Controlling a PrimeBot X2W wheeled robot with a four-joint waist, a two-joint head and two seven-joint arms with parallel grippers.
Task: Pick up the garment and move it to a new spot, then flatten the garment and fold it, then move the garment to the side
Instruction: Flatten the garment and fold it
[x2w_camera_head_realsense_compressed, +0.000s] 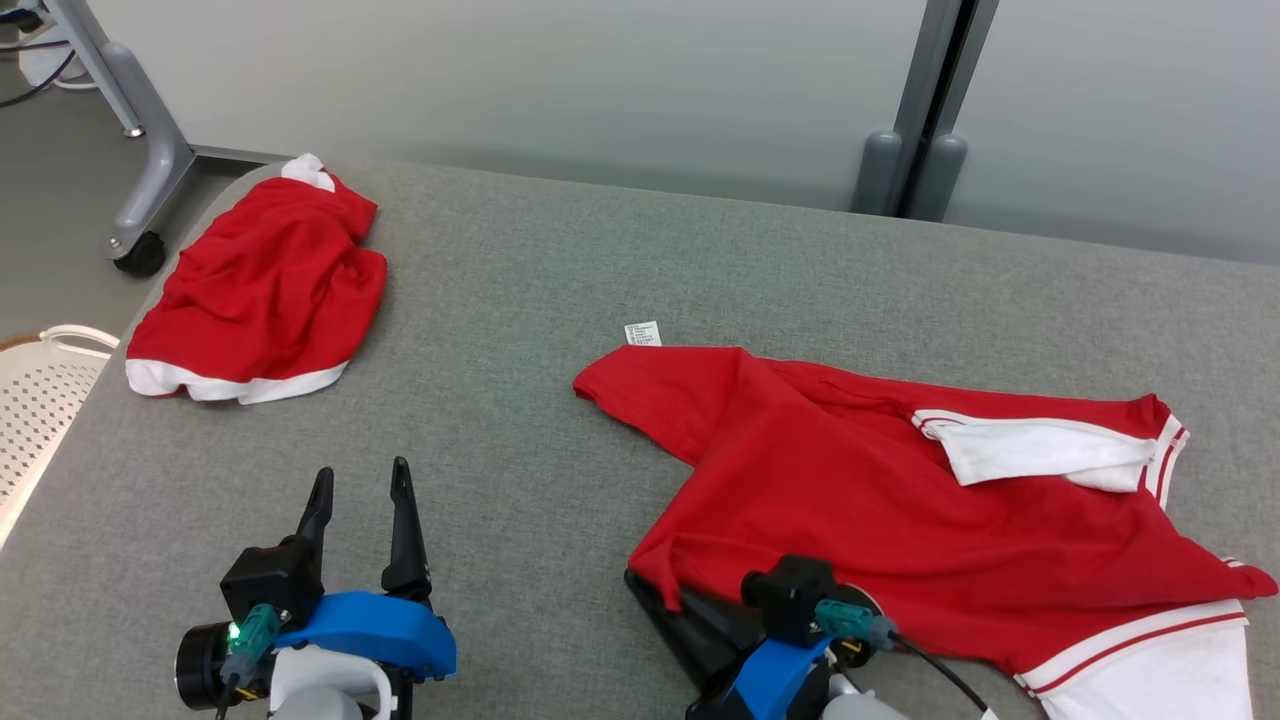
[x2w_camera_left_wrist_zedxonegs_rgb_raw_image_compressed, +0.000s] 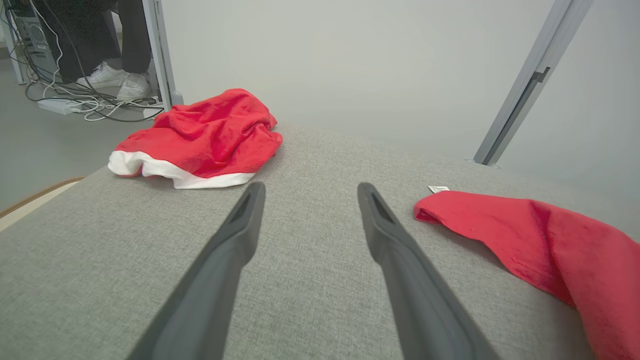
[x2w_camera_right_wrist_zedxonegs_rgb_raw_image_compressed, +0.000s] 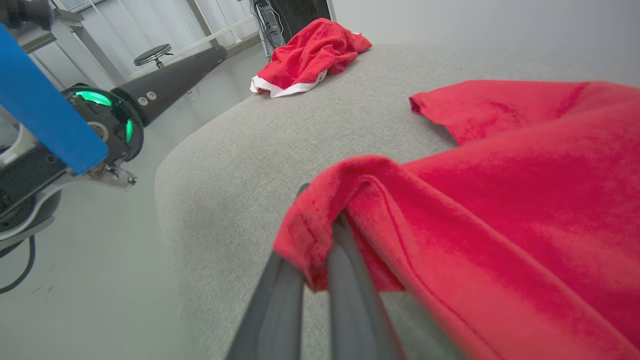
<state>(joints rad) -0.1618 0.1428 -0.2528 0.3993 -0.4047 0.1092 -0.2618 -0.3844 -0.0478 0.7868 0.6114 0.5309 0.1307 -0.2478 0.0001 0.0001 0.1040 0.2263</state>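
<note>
The garment, red with white trim, is lying spread and rumpled on the right half of the grey desk; one red sleeve is pointing towards the desk's middle, a white-lined sleeve is lying folded across its far right part, and a white band is running along its near right edge. The right gripper is sitting at the garment's near left corner, its fingers pressed together on a fold of the red hem; in the right wrist view the cloth is draping over both fingertips and standing a little raised off the desk there. The left gripper is hanging low over bare desk at the near left, spread wide and holding nothing, well apart from the garment. A small white label is lying just beyond the red sleeve; a second red heap with a white edge is sitting bunched at the desk's far left corner. A white basket is showing beside the desk's left edge; a person's white shoes are standing on the floor beyond, among cables.
</note>
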